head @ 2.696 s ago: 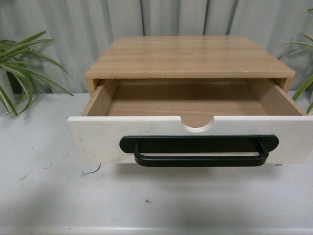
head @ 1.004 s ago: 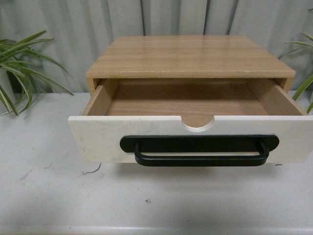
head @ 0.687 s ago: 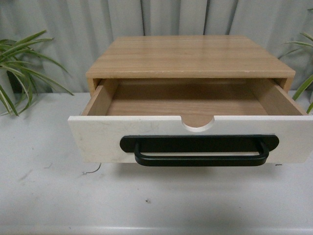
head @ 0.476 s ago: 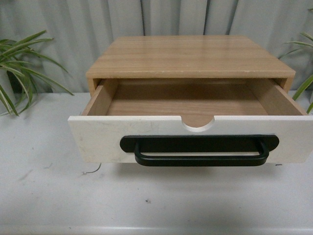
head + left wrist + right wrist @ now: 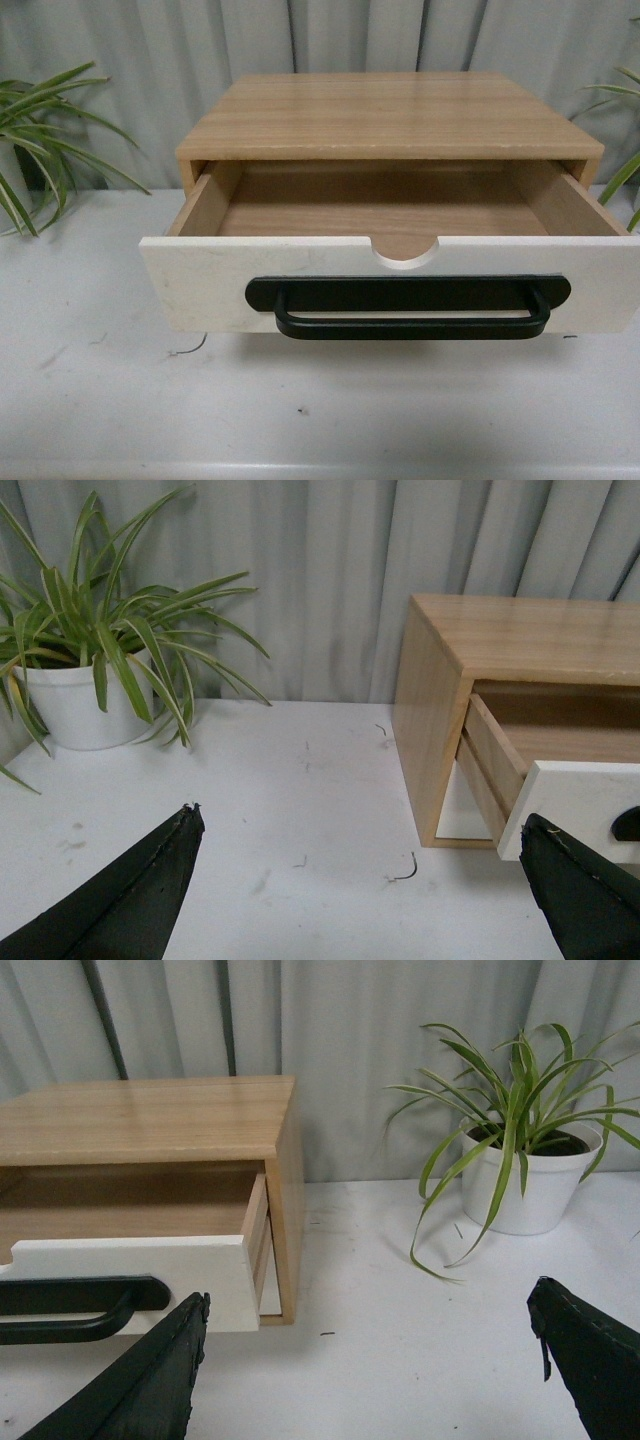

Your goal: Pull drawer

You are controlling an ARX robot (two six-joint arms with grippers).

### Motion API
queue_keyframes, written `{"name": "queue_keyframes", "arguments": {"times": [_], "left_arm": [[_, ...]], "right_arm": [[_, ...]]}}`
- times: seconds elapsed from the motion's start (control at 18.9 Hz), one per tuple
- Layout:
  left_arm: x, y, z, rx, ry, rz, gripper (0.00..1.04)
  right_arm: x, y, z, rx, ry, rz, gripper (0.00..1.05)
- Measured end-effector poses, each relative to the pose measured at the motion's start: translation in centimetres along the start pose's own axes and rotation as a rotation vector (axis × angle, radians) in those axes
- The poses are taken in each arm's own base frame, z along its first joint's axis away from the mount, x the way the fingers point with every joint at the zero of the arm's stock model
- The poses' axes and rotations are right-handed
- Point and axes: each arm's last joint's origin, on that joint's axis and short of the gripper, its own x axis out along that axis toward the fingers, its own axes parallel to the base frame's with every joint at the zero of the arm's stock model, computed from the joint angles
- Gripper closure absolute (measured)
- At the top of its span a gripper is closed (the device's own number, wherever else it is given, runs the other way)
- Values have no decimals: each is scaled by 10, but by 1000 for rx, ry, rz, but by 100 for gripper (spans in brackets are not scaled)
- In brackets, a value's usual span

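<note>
Both our left gripper point(image 5: 360, 880) and right gripper point(image 5: 365, 1360) hang wide open, holding nothing, because the drawer point(image 5: 400, 285) at twelve o'clock looks pulled out.

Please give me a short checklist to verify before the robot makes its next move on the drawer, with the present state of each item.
1. White-fronted drawer with light wood inside is pulled out of the wooden cabinet: ok.
2. Long black bar handle free of any pincer: ok.
3. Left pincer open, holding nothing: ok.
4. Right pincer open, holding nothing: ok.
5. Drawer at its full travel: cannot tell.
</note>
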Motion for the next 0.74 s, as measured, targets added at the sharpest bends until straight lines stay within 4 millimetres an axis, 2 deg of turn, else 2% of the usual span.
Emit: {"name": "queue_keyframes", "arguments": {"times": [0.74], "left_arm": [[0, 0, 0, 0, 0, 0, 7]], "right_arm": [[0, 0, 0, 0, 0, 0, 6]]}}
